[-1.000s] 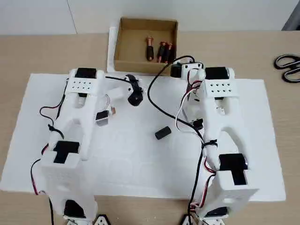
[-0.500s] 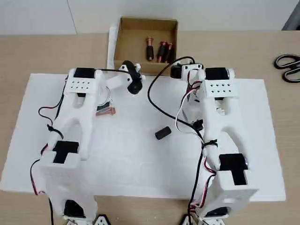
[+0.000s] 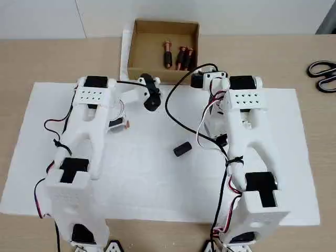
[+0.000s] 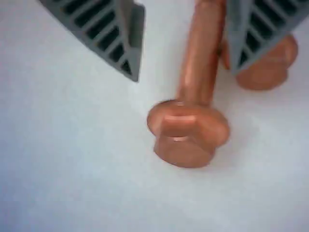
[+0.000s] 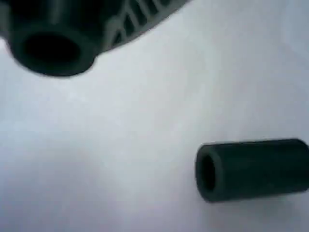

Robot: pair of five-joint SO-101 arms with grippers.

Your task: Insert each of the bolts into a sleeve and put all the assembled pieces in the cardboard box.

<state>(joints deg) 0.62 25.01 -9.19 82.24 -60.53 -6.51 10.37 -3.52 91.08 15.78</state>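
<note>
A copper bolt lies on the white mat, head toward the camera. My left gripper stands open, one grey finger on each side of the bolt's shank. A second bolt lies just behind one finger. In the high view this gripper is low over the mat beside the bolts. My right gripper is shut on a black sleeve, held above the mat. Another black sleeve lies loose on the mat. The cardboard box holds three assembled pieces.
Scissors lie on the wooden table at the far right. Black and red cables hang between the arms over the middle of the mat. The box stands just beyond the mat's far edge.
My left arm's wrist has swung toward the box and back a little, bringing its gripper over the bolts. The right arm and the loose sleeve have not moved.
</note>
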